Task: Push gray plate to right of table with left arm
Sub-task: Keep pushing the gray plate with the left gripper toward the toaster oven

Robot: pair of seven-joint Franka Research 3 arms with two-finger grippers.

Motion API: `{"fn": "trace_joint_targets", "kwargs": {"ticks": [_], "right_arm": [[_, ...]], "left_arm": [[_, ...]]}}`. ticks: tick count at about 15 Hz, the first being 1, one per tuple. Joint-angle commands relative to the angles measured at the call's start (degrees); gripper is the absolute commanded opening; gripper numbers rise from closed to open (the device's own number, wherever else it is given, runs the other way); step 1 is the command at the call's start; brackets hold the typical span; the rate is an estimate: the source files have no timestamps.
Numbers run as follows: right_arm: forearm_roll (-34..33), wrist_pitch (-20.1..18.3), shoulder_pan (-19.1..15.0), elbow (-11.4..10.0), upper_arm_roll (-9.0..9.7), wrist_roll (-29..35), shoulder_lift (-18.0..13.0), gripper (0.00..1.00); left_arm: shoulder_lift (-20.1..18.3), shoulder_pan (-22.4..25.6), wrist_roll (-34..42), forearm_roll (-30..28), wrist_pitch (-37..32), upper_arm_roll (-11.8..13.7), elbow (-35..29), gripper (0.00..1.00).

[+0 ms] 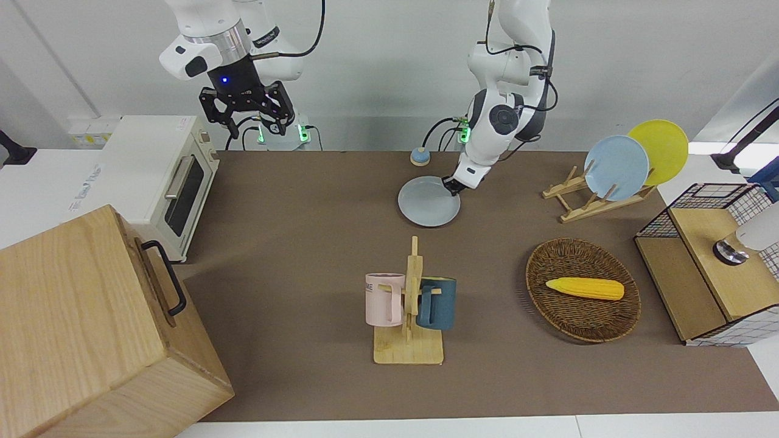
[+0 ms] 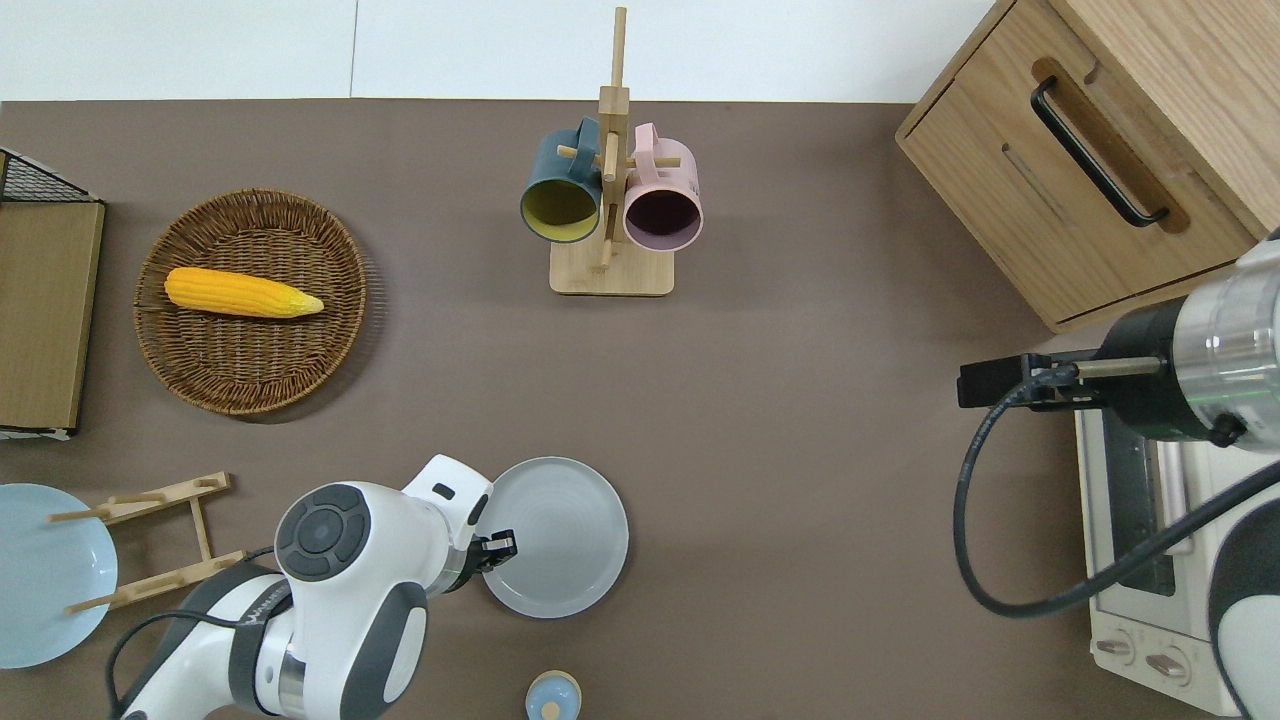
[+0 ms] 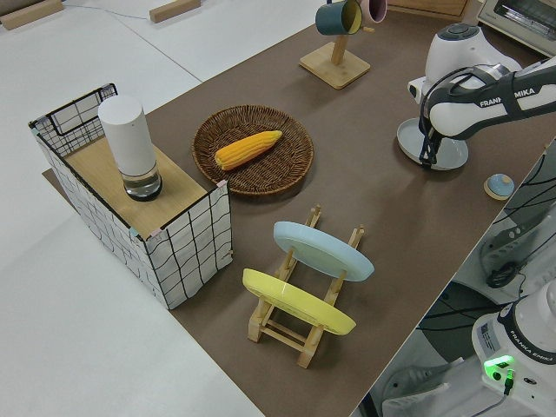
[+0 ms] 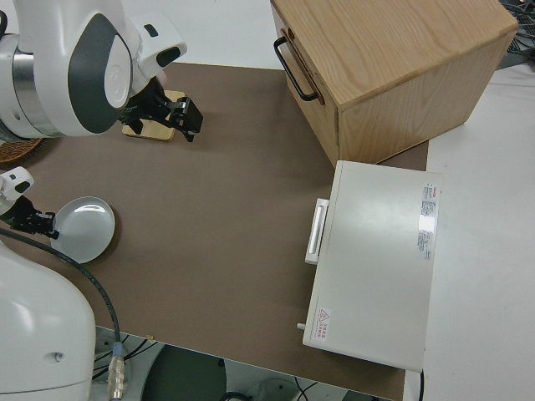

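One gripper, the left gripper (image 2: 497,548), is gripping the rim of the gray plate (image 2: 560,535) at lower centre of the overhead frame, on the side facing the left arm's end, so the grip is moving it across the bench (image 2: 800,500). Its fingers are nearly shut; the right arm is parked.

Three plates: one gray plate (image 2: 555,536) flat on the counter (image 2: 780,480), plus a blue plate (image 1: 616,168) and a yellow plate (image 1: 660,151) standing in one wooden rack (image 1: 584,201). Two mugs, one pink mug (image 1: 384,299) and one dark blue mug (image 1: 437,303), hang on one stand (image 1: 409,348). One basket (image 1: 578,319) holds one corn cob (image 1: 585,288). Two robot arms.
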Motion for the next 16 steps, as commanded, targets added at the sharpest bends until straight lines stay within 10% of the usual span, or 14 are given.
{"fn": "trace_joint_targets", "kwargs": {"ticks": [1, 16], "right_arm": [[0.9, -0.3, -0.4, 0.8, 0.23, 0.1, 0.4, 0.996], [0.9, -0.3, -0.4, 0.8, 0.23, 0.1, 0.4, 0.996]], "left_arm": [[1.8, -1.0, -5.1, -3.0, 3.6, -4.4, 0.6, 0.00], [9.3, -1.5, -20.6, -3.7, 9.9, -14.5, 8.8, 0.00]]}}
